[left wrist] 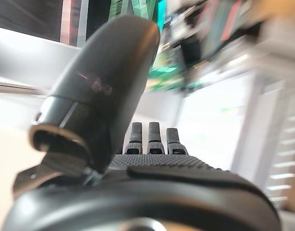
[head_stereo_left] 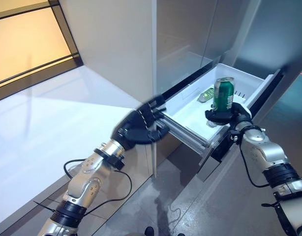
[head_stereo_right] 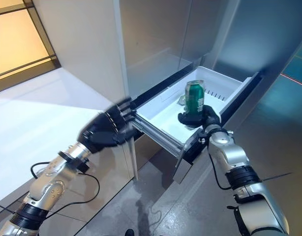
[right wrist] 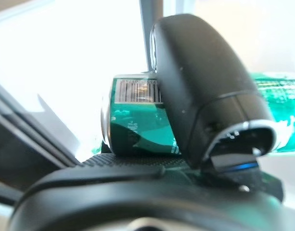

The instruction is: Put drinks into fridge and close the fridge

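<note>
The fridge's white drawer (head_stereo_left: 189, 112) stands pulled out. My right hand (head_stereo_left: 225, 117) is shut on a green can (head_stereo_left: 223, 93) and holds it upright over the drawer's front right part. In the right wrist view the thumb (right wrist: 205, 86) lies across the can (right wrist: 138, 122). A green drink (head_stereo_left: 206, 95) lies on its side at the back of the drawer. My left hand (head_stereo_left: 138, 127) is open and empty at the drawer's left front corner, by its rail. Its straight fingers (left wrist: 152, 139) show in the left wrist view.
The drawer's dark front panel (head_stereo_left: 213, 156) juts out over the grey floor (head_stereo_left: 190, 206) between my arms. The fridge's grey upper doors (head_stereo_left: 190, 29) rise behind the drawer. A tall white cabinet side (head_stereo_left: 111, 44) and a white surface (head_stereo_left: 43, 128) lie to the left.
</note>
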### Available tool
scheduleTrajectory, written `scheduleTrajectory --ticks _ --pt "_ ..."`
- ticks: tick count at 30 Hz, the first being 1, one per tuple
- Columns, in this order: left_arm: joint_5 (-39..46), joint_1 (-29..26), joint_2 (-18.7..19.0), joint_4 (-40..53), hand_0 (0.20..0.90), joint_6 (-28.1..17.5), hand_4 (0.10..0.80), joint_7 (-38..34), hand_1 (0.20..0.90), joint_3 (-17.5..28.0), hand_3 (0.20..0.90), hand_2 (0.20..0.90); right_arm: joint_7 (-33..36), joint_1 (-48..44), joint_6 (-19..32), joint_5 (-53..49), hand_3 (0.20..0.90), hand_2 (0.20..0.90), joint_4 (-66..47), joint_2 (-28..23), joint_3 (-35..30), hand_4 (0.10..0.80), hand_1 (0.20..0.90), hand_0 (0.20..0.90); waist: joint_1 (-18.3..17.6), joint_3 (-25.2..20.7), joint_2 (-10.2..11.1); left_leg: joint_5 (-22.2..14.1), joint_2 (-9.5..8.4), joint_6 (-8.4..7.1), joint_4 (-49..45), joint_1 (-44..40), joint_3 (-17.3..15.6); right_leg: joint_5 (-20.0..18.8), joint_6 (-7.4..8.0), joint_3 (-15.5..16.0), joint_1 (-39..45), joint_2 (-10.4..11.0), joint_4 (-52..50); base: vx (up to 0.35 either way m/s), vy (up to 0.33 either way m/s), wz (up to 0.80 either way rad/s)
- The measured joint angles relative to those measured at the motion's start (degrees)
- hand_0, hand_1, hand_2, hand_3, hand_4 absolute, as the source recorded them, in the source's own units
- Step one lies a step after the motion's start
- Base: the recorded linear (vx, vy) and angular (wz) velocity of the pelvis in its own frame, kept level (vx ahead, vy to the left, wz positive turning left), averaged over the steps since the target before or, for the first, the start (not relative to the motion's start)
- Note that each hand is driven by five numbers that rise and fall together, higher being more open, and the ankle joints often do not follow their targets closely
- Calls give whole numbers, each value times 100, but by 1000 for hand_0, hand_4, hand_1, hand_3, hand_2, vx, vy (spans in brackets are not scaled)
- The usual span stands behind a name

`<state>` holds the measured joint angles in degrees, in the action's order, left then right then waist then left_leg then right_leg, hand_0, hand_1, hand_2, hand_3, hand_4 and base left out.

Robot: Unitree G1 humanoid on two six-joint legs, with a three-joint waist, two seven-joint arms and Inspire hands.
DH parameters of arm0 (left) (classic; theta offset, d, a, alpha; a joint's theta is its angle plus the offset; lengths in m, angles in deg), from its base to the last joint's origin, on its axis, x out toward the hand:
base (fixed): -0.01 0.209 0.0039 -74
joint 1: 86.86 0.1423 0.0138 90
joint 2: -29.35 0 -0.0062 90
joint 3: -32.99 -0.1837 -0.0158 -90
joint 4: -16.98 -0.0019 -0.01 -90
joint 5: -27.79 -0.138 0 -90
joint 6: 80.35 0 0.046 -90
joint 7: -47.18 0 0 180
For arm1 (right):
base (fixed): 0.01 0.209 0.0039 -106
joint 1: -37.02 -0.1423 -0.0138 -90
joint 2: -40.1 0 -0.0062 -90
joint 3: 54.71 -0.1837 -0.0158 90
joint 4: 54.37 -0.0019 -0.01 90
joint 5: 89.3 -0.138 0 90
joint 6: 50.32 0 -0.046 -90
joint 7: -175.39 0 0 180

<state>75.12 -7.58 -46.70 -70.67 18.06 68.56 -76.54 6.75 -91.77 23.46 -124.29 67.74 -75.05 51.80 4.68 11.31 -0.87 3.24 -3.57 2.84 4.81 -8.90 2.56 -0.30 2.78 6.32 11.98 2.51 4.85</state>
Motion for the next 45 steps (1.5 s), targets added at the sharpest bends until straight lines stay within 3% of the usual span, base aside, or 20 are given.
scheduleTrajectory --ticks 5,9,14,21,25,30,37,38,39,45 --pt "-24 484 180 -85 900 501 800 396 900 -649 900 900 -173 -372 4 373 200 300 942 -286 59 100 300 300 129 70 -45 30 -42 0 0 2 221 61 4 236 79 28 1 84 7 23" --pt "-48 743 373 -185 900 651 800 461 900 -861 900 900 -306 -681 14 627 200 300 1436 -451 182 100 300 300 278 213 -135 77 -56 -9 0 35 326 79 -8 307 93 30 0 25 -11 17" --pt "-251 818 444 -717 900 589 800 472 900 -1012 900 900 -653 -1244 23 913 200 300 1969 -608 545 100 300 300 320 321 -157 238 -72 -56 -4 433 585 70 -44 340 -190 -1 -1 -81 -60 30" --pt "-1021 750 463 -2133 900 198 800 142 900 -1275 900 900 -1148 -1721 -14 1332 200 300 2324 -619 718 100 300 300 597 920 -89 325 -31 -116 -97 932 662 6 -118 446 -591 -74 -4 -60 -92 13" --pt "-1314 569 378 -3002 900 -134 800 -213 900 -1255 900 900 -1402 -1745 -134 1593 200 300 2407 -615 693 100 300 300 667 1250 -28 327 -51 -117 -184 1138 680 -1 -119 450 -727 -74 -6 -59 -58 11" --pt "-1776 425 177 -4142 900 -440 800 -522 900 -766 900 900 -1668 -1992 -445 2123 200 300 2816 -620 709 100 300 300 761 1505 102 328 -55 -116 -190 1265 676 -12 -112 449 -856 -68 -6 -91 -28 0" --pt "-2113 335 94 -4640 900 -677 800 -660 900 -453 900 900 -2024 -2352 -662 2393 200 300 3111 -623 761 100 300 300 770 1623 56 338 -60 -118 -219 1428 672 -14 -103 453 -1035 -59 -58 -78 15 0" --pt "-2141 336 90 -4641 900 -684 800 -655 900 -452 900 900 -2078 -2399 -703 2437 461 524 3156 -623 761 361 524 524 772 1640 41 338 -60 -118 -220 1433 671 -14 -103 454 -1042 -59 -58 -87 24 -1" --pt "-2142 338 89 -4641 900 -693 800 -655 900 -452 900 900 -2115 -2414 -717 2492 900 900 3161 -626 762 800 900 900 773 1641 38 338 -59 -118 -222 1442 669 -13 -103 455 -1054 -60 -65 -91 24 -1" --pt "-2155 332 59 -4699 900 -709 800 -654 900 -365 900 900 -2287 -2601 -883 2832 900 900 3181 -644 774 800 900 900 765 1652 19 337 -52 -119 -288 1602 646 -16 -107 454 -1228 -62 -147 -39 9 -2"
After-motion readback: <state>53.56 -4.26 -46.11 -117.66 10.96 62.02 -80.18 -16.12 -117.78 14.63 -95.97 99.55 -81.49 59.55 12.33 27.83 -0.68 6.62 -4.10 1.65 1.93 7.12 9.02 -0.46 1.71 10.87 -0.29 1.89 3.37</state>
